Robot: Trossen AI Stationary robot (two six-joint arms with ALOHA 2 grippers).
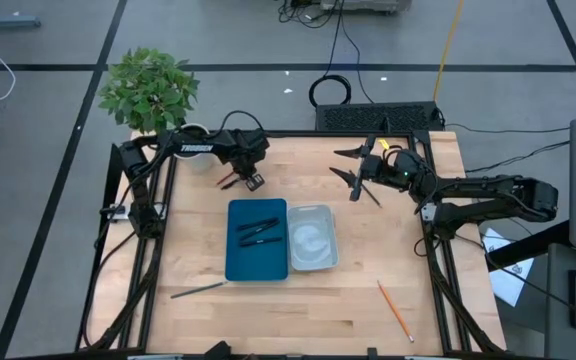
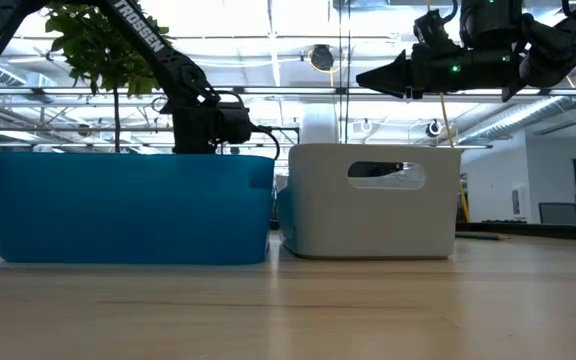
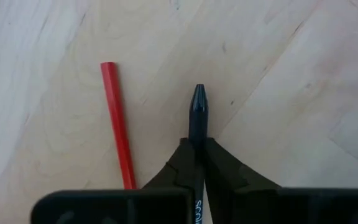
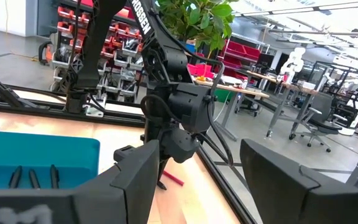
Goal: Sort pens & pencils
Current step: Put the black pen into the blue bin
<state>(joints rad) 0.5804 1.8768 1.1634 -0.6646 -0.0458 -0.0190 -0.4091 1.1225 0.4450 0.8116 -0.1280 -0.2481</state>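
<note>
Wooden desk (image 1: 268, 310): just behind the blue tray (image 1: 256, 262), our left claw (image 3: 197, 149) is clenched on a black pen (image 3: 197, 112); we lift straight, clearing the red pencil (image 3: 118, 124) beside it. Right claw (image 1: 353, 168) gapes, idle.

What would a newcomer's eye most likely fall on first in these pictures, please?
Probably the blue tray and white bin side by side at the table's middle, with black pens lying in the tray. Next, the left gripper down at the table behind the tray, shut on a black pen beside a red pencil. The right gripper hangs open above the table.
</note>
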